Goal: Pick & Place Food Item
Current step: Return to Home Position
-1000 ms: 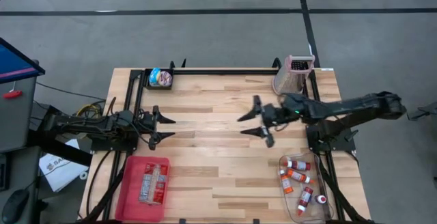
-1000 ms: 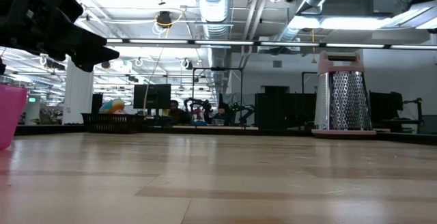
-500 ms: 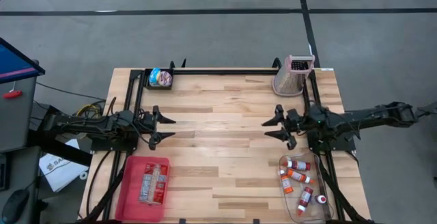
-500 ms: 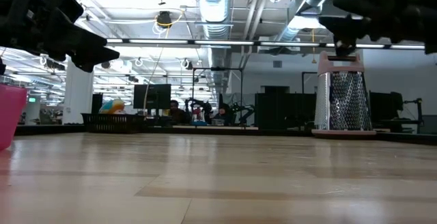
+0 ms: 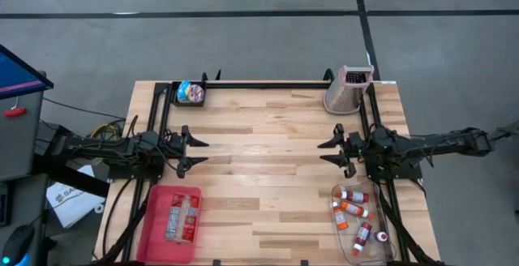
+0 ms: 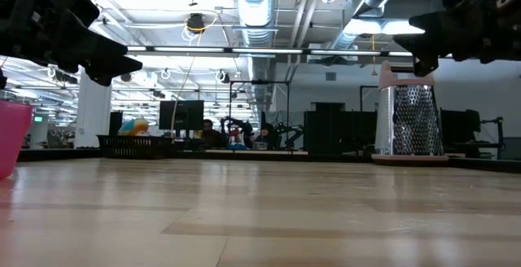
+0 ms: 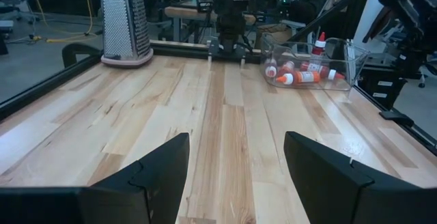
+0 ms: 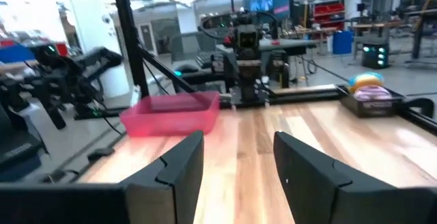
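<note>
A pink tray at the near left holds a packaged food item. At the far left, a black basket holds a colourful round item. My left gripper hovers open and level at the table's left side, with nothing between its fingers. On the right side my right gripper is open and level too, facing the left one, with nothing between its fingers. Both hang above the wood in the low view, left and right.
A metal grater with a pink top stands upright at the far right corner. A clear bin at the near right holds several small red-and-white bottles. A black rail frames the far edge. Bare wood lies between the grippers.
My right gripper has drawn back from the table's middle toward the right edge and come down, ending level near its base. My left gripper has kept still. Nothing on the table has moved.
</note>
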`<state>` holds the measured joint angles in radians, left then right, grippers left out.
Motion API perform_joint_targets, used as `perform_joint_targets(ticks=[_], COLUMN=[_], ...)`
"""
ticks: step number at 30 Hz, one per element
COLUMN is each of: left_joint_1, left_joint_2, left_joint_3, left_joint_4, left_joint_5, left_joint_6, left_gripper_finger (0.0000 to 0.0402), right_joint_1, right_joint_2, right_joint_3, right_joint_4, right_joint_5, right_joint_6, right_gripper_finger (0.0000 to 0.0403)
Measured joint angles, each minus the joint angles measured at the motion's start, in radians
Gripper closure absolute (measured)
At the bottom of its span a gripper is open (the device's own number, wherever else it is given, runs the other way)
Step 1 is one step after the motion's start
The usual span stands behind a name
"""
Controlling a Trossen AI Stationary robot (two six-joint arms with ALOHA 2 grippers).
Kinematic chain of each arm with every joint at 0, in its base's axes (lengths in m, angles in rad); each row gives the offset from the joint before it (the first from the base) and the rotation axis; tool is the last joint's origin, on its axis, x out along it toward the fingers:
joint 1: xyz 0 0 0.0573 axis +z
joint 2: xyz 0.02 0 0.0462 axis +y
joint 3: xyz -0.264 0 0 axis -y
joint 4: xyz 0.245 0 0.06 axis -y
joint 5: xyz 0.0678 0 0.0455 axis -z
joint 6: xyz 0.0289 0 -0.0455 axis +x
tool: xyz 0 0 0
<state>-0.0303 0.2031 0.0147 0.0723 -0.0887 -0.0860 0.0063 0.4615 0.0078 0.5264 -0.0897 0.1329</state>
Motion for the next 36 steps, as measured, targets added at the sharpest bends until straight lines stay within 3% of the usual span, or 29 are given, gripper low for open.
perform_joint_targets(ticks=[16,36], left_joint_1=[0.0,0.0], left_joint_2=[0.0,0.002], left_joint_3=[0.0,0.0], left_joint_4=[0.0,0.004], left_joint_5=[0.0,0.0], left_joint_6=[0.0,0.0], left_gripper_finger=[0.0166,0.0166], right_joint_1=[-0.002,0.02], right_joint_2=[-0.45,-0.45], right_joint_3=[-0.001,-0.001], right_joint_4=[-0.513,-0.515], right_joint_5=[0.092,0.091], right_joint_6=[-0.038,0.051], right_gripper_finger=[0.0233,0.0233])
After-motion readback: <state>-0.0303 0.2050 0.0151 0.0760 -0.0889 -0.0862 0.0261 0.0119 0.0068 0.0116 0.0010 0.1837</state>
